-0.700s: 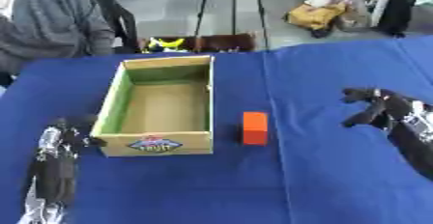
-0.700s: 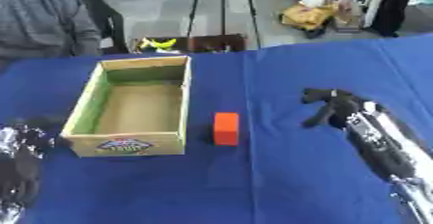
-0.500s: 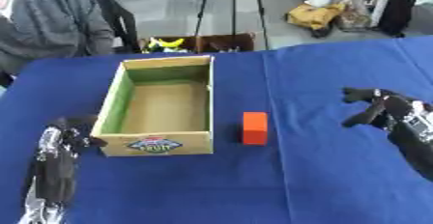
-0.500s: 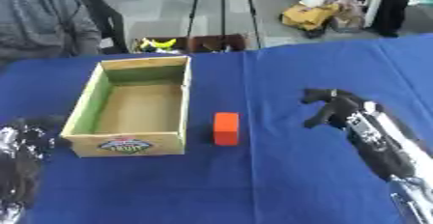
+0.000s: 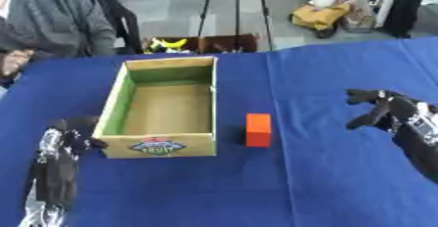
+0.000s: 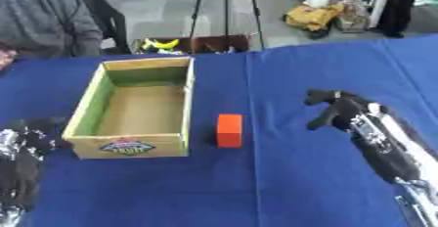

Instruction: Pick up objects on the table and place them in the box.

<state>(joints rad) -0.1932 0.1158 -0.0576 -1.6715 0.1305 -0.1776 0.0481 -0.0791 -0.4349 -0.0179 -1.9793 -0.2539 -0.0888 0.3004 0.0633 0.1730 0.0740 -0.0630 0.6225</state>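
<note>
An orange block (image 5: 258,129) stands on the blue table, just right of the open cardboard box (image 5: 161,145), whose inside holds nothing. My right hand (image 6: 336,109) hovers to the right of the block, well apart from it, fingers relaxed and pointing left with nothing in them. My left hand (image 5: 70,135) hovers at the lower left beside the box's front left corner, its fingers hard to make out.
The blue table (image 5: 299,187) stretches across the view. Beyond its far edge stand tripod legs (image 5: 235,11), a crate with yellow items (image 5: 171,44) and a seated person (image 5: 51,20).
</note>
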